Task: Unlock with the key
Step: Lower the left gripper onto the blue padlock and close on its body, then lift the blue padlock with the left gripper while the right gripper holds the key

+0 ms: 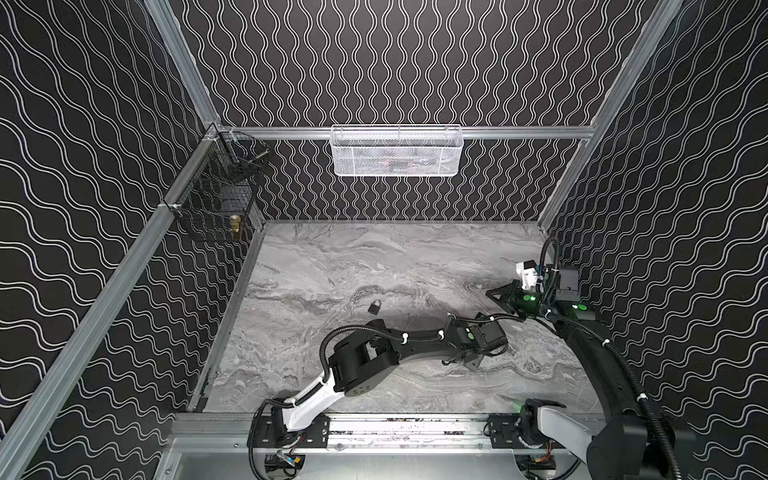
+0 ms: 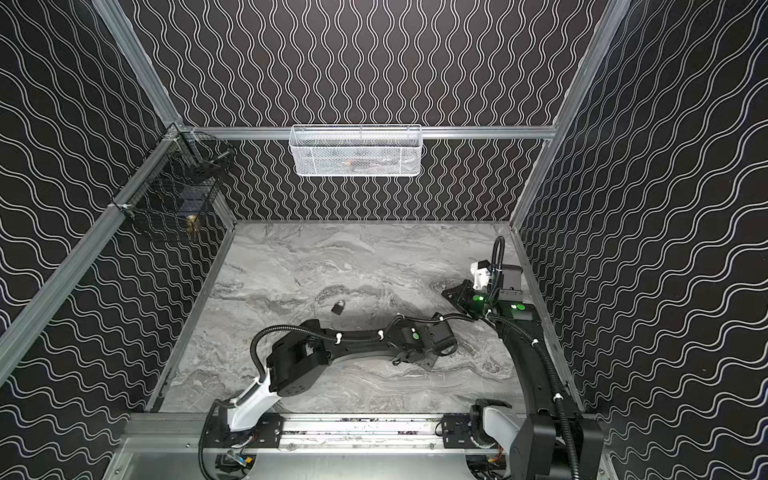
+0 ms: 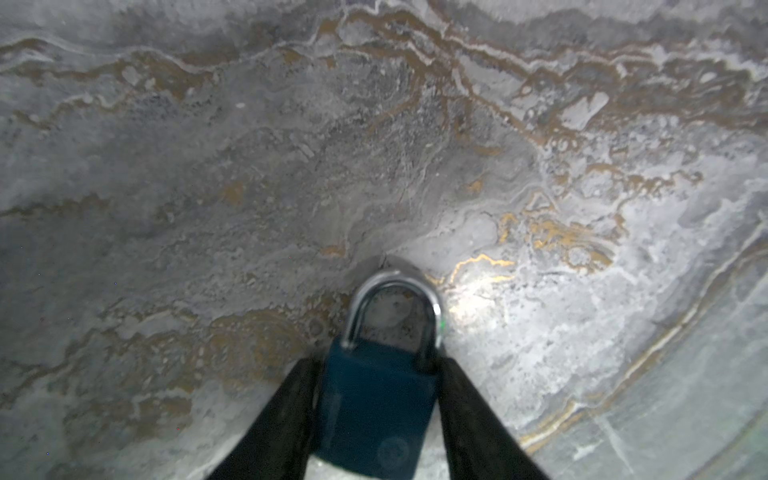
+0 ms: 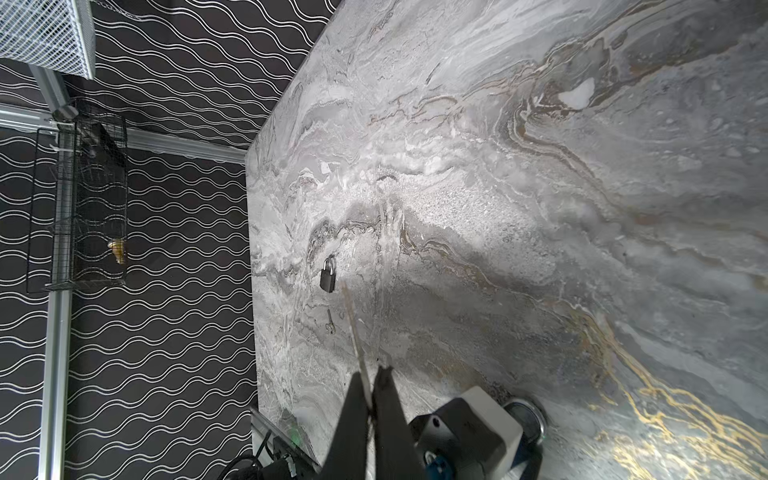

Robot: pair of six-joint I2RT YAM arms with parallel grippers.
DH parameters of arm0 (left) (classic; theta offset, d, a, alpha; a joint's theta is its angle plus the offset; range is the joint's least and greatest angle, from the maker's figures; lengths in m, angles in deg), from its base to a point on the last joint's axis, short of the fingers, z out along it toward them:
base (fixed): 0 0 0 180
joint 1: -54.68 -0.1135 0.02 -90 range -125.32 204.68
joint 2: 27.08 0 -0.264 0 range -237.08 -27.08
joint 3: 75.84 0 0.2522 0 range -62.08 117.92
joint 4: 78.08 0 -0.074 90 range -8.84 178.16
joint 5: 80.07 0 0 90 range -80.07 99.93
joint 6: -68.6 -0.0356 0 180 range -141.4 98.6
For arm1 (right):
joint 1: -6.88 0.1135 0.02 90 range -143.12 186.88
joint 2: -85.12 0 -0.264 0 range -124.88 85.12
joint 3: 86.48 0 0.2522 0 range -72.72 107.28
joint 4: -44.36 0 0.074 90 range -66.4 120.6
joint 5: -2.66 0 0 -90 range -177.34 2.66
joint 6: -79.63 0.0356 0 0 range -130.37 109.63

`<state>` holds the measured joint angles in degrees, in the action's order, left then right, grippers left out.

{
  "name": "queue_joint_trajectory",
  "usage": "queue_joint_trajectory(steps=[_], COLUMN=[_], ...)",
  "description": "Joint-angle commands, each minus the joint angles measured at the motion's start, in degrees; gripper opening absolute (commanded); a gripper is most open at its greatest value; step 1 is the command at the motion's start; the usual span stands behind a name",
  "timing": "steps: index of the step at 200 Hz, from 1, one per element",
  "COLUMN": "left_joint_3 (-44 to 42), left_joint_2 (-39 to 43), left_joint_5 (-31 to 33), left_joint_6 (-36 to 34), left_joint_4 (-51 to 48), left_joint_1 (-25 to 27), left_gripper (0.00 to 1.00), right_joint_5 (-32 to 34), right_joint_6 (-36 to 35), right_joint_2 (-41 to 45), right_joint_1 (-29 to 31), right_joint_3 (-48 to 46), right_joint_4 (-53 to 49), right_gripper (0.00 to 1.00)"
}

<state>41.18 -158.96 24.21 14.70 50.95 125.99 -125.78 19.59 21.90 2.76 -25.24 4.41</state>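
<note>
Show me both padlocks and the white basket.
blue padlock (image 3: 374,407): in the left wrist view, on its body.
loose padlock (image 1: 373,308): in a top view, on its dark body.
white basket (image 1: 397,158): in a top view, on its front mesh.

Dark blue padlock (image 3: 374,407) (silver shackle (image 3: 390,277)), grey gold-veined marble table (image 3: 208,166), black white-waved walls (image 1: 83,166).

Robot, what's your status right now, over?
Left end effector pinching blue padlock by its sides. Right end effector shut on thin strip, probably the key. Second padlock lies loose, untouched; nothing in the way.
</note>
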Motion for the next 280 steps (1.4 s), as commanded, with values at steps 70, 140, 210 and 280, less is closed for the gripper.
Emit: queue_joint_trajectory(steps=[70,140,210,280], left_joint_3=[-4.58,-22.09,-36.3,-38.14], left_joint_2=[2.98,15.56,26.2,26.47], left_joint_5=[-0.1,2.93,1.65,-2.11], left_joint_6=[4.88,17.07,25.5,27.1], left_joint_4=[-6.79,-6.92,-4.94,-3.41], left_joint_1=[-0.63,-2.38,-4.86,-5.81], left_gripper=[0.39,0.35,0.36,0.45], right_joint_5=[-2.96,-4.37,-1.88,0.0], right_joint_6=[-1.19,-1.99,-2.05,0.14], right_joint_2=[-0.48,-1.7,-1.27,-0.41], right_joint_1=[0.16,1.67,8.43,13.75], right_joint_3=[0.46,0.15,-3.04,-5.65], right_joint_4=[-1.44,-2.65,-4.43,-3.85], right_gripper=[0.0,0.0,0.0,0.0])
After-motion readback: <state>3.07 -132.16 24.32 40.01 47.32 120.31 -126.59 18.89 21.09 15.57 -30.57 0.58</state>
